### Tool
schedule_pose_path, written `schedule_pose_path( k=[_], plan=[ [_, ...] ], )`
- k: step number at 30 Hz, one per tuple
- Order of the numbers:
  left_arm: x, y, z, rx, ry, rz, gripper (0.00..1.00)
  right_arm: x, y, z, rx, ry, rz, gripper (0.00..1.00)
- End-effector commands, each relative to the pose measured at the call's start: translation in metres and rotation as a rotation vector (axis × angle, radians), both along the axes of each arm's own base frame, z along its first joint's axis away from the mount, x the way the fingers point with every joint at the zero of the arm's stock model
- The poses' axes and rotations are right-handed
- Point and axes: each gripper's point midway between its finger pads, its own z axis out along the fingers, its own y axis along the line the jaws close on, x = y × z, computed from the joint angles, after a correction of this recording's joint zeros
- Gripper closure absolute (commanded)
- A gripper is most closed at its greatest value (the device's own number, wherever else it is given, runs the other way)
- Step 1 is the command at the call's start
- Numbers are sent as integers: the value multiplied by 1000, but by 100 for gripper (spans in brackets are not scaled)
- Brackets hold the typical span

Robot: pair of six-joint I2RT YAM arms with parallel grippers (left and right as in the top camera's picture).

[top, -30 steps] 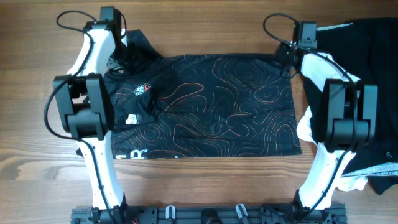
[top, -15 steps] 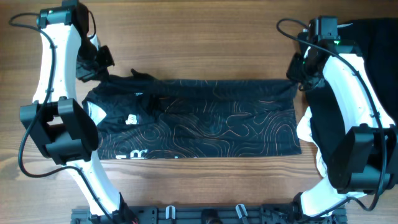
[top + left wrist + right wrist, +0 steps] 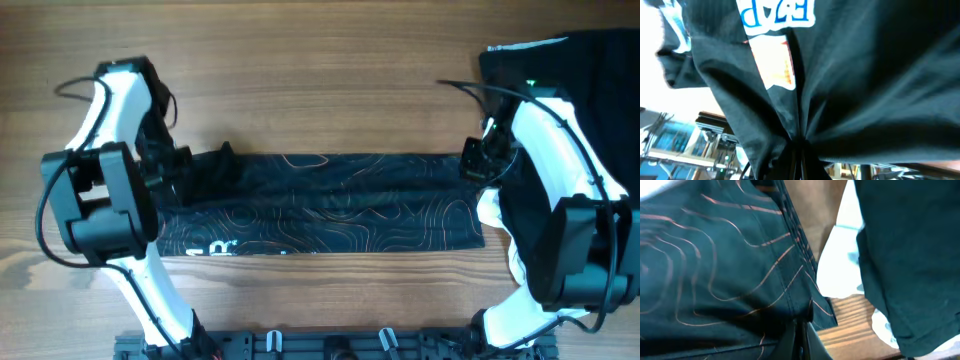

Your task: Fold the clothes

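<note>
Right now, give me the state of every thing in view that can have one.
jersey: partly folded lengthwise into a long band, far edge lifted and pinched at both ends.
left gripper: shut on jersey.
right gripper: shut on jersey.
pile of dark clothes: heaped, unfolded.

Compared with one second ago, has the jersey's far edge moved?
Yes. The far edge of the jersey has come toward the base rail, folding over; the near hem stayed put.

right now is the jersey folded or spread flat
Half folded: the jersey lies as a narrow band, its far edge doubled over the near half.
</note>
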Motion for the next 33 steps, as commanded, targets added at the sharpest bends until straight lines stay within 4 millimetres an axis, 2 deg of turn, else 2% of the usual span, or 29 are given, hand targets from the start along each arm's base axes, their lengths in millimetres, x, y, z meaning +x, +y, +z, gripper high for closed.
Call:
schedule_pose_path(
  k=[1,5,10,12,15,19,23,25,27,29,31,32,33],
  plan=[
    [-33,4,-21,50,100,34,96,-19,-3,-7,-10,59,16,96],
    [-48,4,-32,77,142,55,96,-40,-1,-21,-7,124,-10,96],
    [-50,5,-32,86,147,53,96,-53,-1,-31,-7,158,-10,95],
    [-50,6,-32,89,148,50,96,-54,-1,-31,-7,160,-9,90],
    [-48,6,-30,85,138,44,83,-57,-2,-30,-17,172,-7,82],
    [-36,10,-14,114,20,48,76,-59,-3,-29,-24,183,-6,78],
    [-10,5,6,127,-196,76,75,-52,-4,-31,-38,148,-63,66],
    [8,-5,13,114,-306,57,74,-47,-5,-33,-48,124,-108,63],
    [25,-25,13,48,-387,44,68,-43,-7,-34,-50,107,-127,62],
    [46,-56,9,-45,-468,21,49,-39,-9,-35,-39,86,-139,61],
    [56,-78,5,-90,-517,-18,29,-37,-12,-36,-35,78,-148,61],
    [58,-88,1,-98,-534,-49,23,-37,-14,-36,-34,76,-152,60],
    [58,-97,-4,-104,-544,-71,23,-36,-15,-36,-30,72,-143,60]
  ],
)
